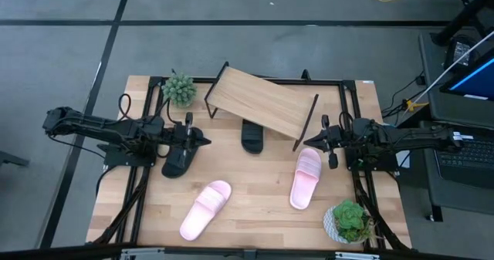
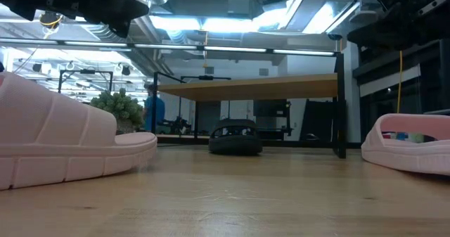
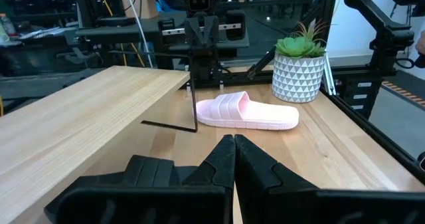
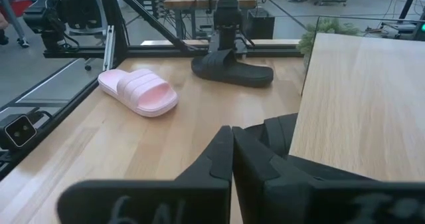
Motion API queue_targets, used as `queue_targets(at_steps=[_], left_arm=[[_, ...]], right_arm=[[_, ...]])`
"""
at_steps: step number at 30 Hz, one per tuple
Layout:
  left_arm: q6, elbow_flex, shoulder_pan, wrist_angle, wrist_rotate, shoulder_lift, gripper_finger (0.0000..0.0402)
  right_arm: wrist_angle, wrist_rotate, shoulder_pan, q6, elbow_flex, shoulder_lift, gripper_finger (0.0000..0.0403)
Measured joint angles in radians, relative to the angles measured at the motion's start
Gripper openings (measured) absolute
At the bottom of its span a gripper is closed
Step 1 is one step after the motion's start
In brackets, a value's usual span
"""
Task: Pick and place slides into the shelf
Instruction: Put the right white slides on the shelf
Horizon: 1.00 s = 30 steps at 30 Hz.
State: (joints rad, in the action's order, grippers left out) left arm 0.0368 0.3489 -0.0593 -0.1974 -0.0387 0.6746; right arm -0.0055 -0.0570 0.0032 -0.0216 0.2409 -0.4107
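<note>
The shelf (image 1: pixel 262 102) stands on its thin black legs at the table's far middle, its wood board slanted. One black slide (image 1: pixel 252 135) lies on the table, half under the shelf's near edge; it also shows in the low view (image 2: pixel 235 140). The other black slide (image 1: pixel 179 158) lies at the left, below my left arm. One pink slide (image 1: pixel 206 210) lies near the front, the other (image 1: pixel 306 177) at the right. My left gripper (image 1: pixel 207 142) is shut and empty, above the table beside the left black slide. My right gripper (image 1: pixel 307 142) is shut and empty, above the right pink slide's far end.
A small green plant (image 1: pixel 179 89) stands at the shelf's far left corner. A potted plant in a white patterned pot (image 1: pixel 347 221) stands at the near right corner. A black metal frame (image 1: pixel 351 98) runs along the table's edges.
</note>
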Motion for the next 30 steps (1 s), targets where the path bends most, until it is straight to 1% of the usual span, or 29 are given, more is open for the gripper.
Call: queue_targets(at_steps=[26, 28, 30], left_arm=[[0.001, 0.000, 0.000, 0.001, 0.000, 0.000, 0.0000], [0.001, 0.000, 0.000, 0.001, 0.000, 0.000, 0.0000], [0.001, 0.000, 0.000, 0.001, 0.000, 0.000, 0.0000]], right_arm=[[-0.002, 0.000, 0.000, 0.000, 0.000, 0.000, 0.0009], [-0.011, 0.000, 0.000, 0.000, 0.000, 0.000, 0.0008], [-0.062, 0.001, 0.000, 0.000, 0.019, 0.000, 0.0005]])
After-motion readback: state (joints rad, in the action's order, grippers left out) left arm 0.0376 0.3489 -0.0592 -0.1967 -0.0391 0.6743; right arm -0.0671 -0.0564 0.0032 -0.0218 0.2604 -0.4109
